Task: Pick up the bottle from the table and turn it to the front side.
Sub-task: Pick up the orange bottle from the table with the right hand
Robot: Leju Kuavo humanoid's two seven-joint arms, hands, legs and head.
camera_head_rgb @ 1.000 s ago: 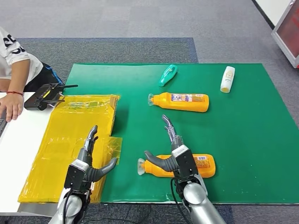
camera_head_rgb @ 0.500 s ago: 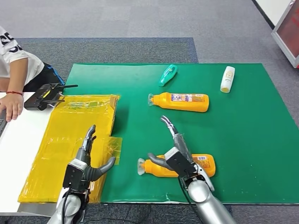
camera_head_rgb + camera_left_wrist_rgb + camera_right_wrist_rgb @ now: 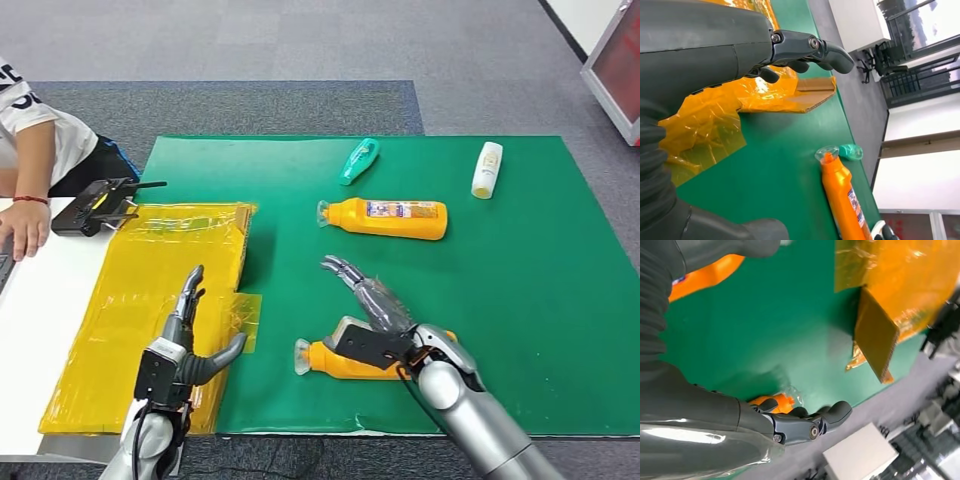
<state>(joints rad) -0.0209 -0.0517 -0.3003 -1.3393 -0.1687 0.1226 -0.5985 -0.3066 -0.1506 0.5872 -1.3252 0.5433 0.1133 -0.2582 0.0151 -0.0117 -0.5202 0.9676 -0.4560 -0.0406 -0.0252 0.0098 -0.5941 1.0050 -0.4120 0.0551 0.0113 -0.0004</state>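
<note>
Orange bottle (image 3: 332, 361) lying flat, clear cap, on green mat (image 3: 528, 300)

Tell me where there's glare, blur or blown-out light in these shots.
Head view: even light, sharp, mild sheen on the yellow film. Left wrist view: windows at the edge are overexposed, and the left hand is large and soft. Right wrist view: the right hand has slightly smeared fingertips, and the background beyond the green mat is blurred.
</note>
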